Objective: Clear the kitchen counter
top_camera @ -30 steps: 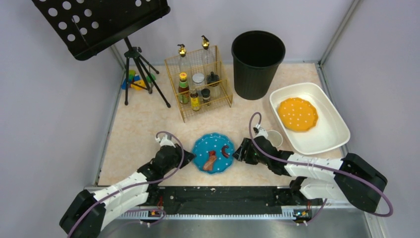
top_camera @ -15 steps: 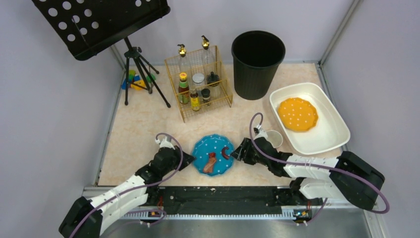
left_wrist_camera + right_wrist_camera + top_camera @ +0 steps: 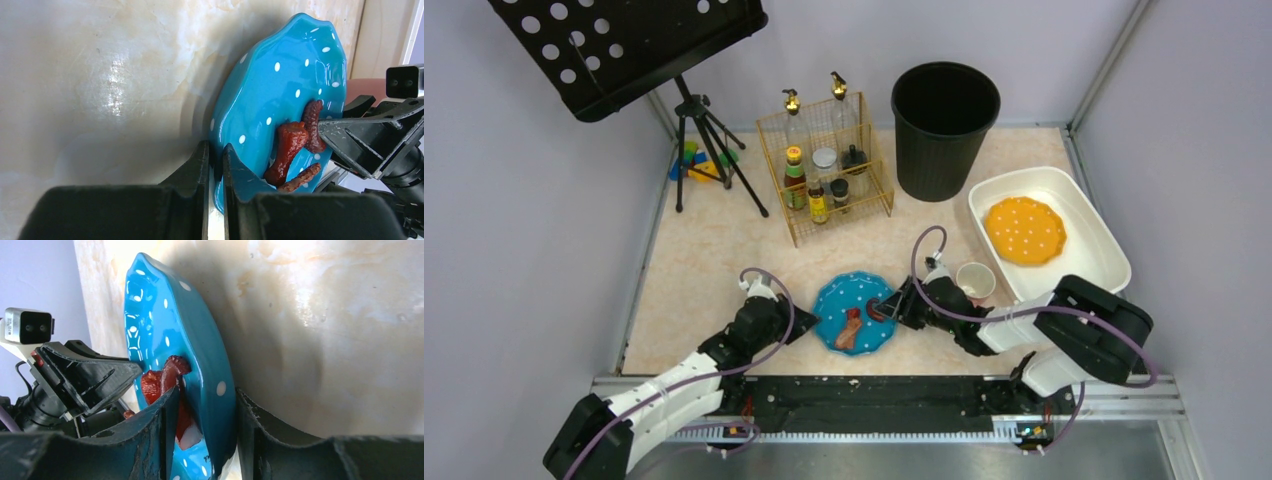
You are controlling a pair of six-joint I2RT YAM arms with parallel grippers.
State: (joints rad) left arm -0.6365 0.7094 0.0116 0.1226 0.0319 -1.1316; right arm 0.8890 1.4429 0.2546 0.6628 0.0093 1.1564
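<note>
Two pincers meet at one blue dotted plate (image 3: 837, 293), which lies at about 6 o'clock on the tabletop (image 3: 714, 260), a mottled beige surface that fills the middle of the overhead view. The left pincer (image 3: 216, 150) is pressed together on the plate's rim at its 9 o'clock side. The right pincer (image 3: 206, 392) comes in from 3 o'clock, spread astride the rim: one finger is over the plate against a curved reddish sausage piece (image 3: 172, 367), the other outside the edge. A brown drumstick-shaped bit (image 3: 849, 327) lies from the plate's middle toward its 6 o'clock.

A pale cup (image 3: 975, 280) stands just beside the right arm. A white tub (image 3: 1079, 275) at 3 o'clock holds an orange dotted plate (image 3: 1024, 230). A black bin (image 3: 945, 130) stands at 1 o'clock, a gold wire rack (image 3: 879, 190) of bottles at 12 and a tripod stand (image 3: 709, 150) at 10.
</note>
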